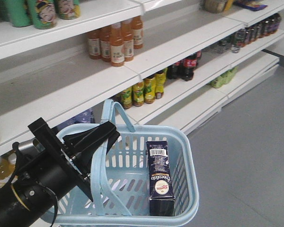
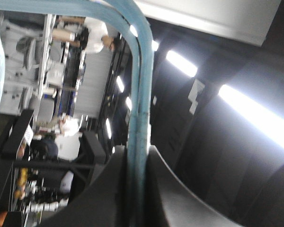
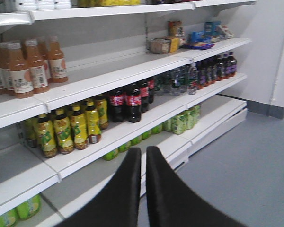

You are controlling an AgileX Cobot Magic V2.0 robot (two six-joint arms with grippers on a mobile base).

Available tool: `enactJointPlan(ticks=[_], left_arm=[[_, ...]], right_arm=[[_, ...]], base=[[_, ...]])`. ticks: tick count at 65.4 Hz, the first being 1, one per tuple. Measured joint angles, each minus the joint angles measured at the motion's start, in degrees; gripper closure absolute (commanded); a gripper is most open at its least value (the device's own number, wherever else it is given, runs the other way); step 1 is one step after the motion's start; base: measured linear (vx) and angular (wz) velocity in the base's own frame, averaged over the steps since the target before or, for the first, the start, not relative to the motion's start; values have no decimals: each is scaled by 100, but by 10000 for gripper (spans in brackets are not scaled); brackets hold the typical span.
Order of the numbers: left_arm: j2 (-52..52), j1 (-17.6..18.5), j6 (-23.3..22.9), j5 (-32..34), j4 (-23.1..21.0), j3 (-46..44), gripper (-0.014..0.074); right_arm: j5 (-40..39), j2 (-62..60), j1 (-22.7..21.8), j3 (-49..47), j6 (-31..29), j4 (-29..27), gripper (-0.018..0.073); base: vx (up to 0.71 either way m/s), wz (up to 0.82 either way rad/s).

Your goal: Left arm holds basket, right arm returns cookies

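The light blue basket [image 1: 184, 142] hangs in front of the shelves in the front view. Its hoop handles [image 1: 114, 113] stand up, and my left gripper [image 1: 106, 135] is shut on one of them. The left wrist view shows that handle [image 2: 141, 104] clamped between the black fingers [image 2: 114, 184]. The dark navy cookies box [image 1: 160, 177] stands upright inside the basket against its right wall. My right gripper [image 3: 143, 152] is shut and empty, and faces the shelves. It does not show in the front view.
White shelves [image 1: 146, 61] hold orange bottles [image 1: 116, 42], yellow bottles [image 1: 144, 90] and dark cola bottles [image 1: 185, 66]. Green bottles [image 3: 180, 122] sit on the low shelf. Grey floor [image 1: 246, 142] lies to the right.
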State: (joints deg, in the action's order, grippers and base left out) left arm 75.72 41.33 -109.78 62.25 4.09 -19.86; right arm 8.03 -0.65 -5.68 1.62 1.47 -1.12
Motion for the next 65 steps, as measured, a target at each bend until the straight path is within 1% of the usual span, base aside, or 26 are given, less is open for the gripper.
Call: enactJointPlan(ticks=[46,65], left_arm=[[0,0,0,0,5,0,596],[0,0,0,0,16,0,596]], right_arm=[[0,0,0,0,0,0,565],[0,0,0,0,0,0,565]], base=[[-2,-65],[1,-51]])
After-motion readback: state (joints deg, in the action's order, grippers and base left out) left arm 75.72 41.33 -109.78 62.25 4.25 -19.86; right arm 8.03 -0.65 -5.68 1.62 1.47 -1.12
